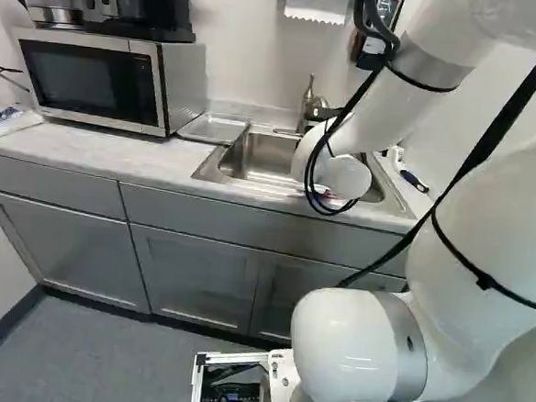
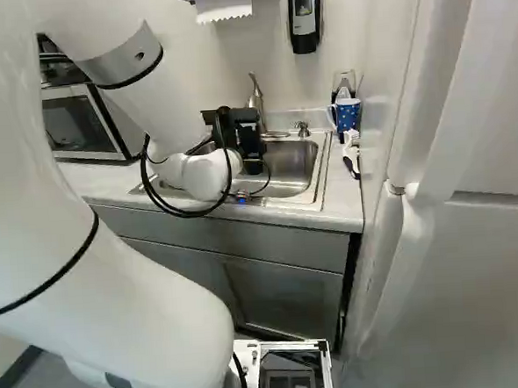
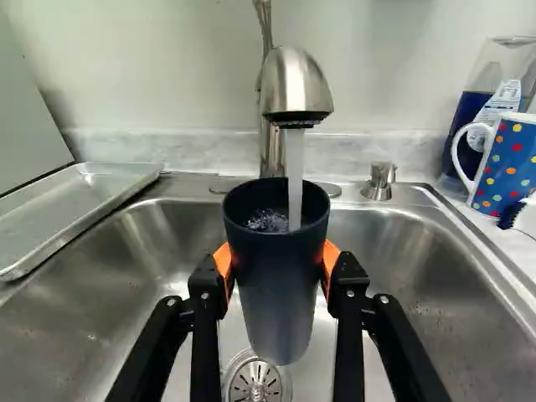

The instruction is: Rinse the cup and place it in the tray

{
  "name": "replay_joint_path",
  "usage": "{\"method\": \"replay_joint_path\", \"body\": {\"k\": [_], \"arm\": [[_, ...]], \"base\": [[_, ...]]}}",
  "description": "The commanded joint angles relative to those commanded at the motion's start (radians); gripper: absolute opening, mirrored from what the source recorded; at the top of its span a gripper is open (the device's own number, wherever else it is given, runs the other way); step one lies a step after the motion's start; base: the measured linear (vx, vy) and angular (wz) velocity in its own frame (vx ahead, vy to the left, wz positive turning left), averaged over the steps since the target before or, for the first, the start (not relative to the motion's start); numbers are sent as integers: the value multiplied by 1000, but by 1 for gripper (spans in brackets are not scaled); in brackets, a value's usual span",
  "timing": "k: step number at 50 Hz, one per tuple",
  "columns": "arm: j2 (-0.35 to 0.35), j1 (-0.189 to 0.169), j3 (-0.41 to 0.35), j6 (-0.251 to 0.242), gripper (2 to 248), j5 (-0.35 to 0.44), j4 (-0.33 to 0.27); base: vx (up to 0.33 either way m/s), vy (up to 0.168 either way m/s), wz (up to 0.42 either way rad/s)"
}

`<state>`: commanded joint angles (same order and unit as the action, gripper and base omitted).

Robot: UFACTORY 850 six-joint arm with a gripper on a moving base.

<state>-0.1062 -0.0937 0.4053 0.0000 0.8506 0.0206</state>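
In the sink [image 3: 126, 280], I had open room between the cup [image 3: 276, 289] and both side walls; the faucet [image 3: 295, 88] hung close above its rim, and the tray [image 3: 84, 191] lay beside the sink. My arm [image 1: 371, 107] reached over the counter [image 1: 96, 160], its claw [image 2: 240, 135] gripping the upright cup under running water. The arm hid the cup from the left base view.

The arm [image 2: 125, 299] reaches over the sink [image 2: 289, 167], its gripper [image 2: 248, 145] near the faucet [image 2: 256, 99]. Right of the sink stands a blue mug [image 2: 348, 115]; paper towel [image 2: 224, 4] hangs above.
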Motion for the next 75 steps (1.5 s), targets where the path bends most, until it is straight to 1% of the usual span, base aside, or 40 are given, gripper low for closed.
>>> {"method": "replay_joint_path", "body": {"k": [8, 22, 45, 63, 75], "arm": [[0, 19, 0, 0, 122, 0, 0], [-4, 66, -3, 0, 122, 0, 0], [-49, 144, 4, 0, 122, 0, 0], [-85, 147, 14, 0, 122, -15, 0], [-84, 169, 42, 0, 122, -25, 0]], "base": [[0, 0, 0], [0, 0, 0], [0, 0, 0], [0, 0, 0], [0, 0, 0]]}}
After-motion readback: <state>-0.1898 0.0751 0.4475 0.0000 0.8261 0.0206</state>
